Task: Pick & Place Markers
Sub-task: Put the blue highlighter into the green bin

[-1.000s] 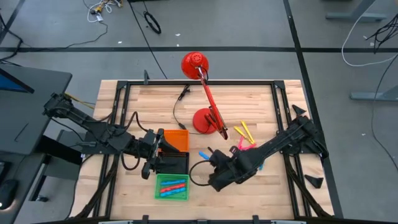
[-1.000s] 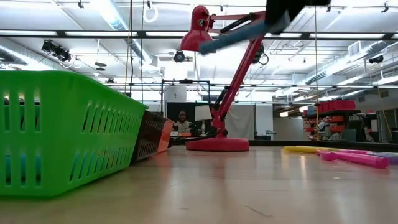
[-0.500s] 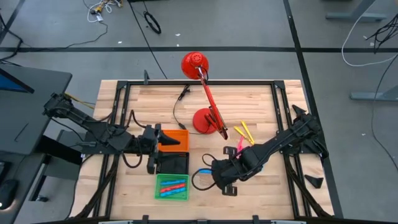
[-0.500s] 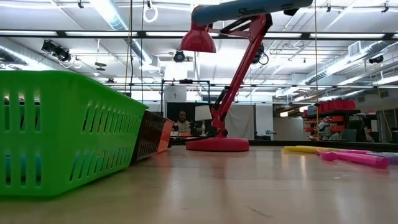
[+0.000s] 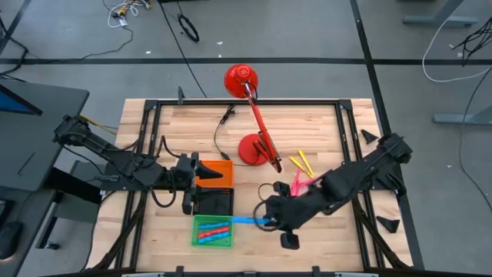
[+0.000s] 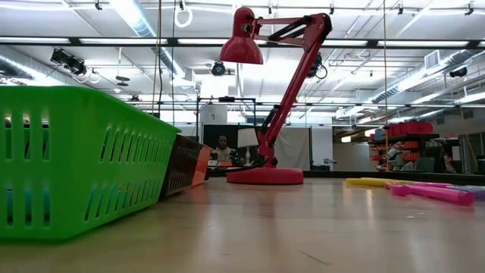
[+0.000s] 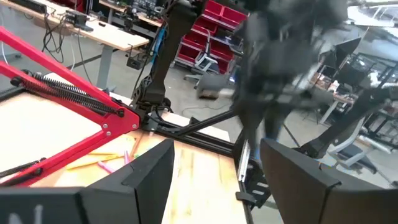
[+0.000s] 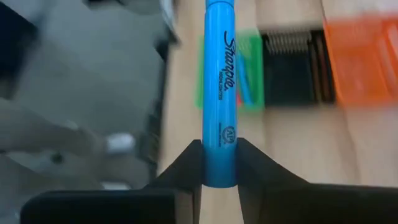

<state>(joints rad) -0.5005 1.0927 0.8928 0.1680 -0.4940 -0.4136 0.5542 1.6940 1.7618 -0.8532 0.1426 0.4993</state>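
Blue marker (image 8: 221,93) pinched between the dark fingers of the right gripper (image 5: 269,221), carried level, tip reaching toward the green tray (image 5: 195,241) but still high above the table. Already lying inside that tray: a few blue and red markers (image 5: 213,231). Remaining yellow and pink markers (image 5: 301,171) scattered well away from the green tray, past the base of the red lamp (image 5: 253,148).

Probably mid-transport. To finish well: bring the whole marker over the tray's opening, line its length up with the tray's long side, lower before letting go to avoid a bounce off the rim.

Left gripper (image 5: 190,185) parked above the black tray (image 5: 215,202), next to the green one, jaws standing apart, nothing between them.

Only the right wrist view confirms the grip and shows the printed lettering. The high view and right wrist view both show the marker against the tray. Low view: green tray wall (image 6: 76,163) close up, lamp behind, no gripper visible.
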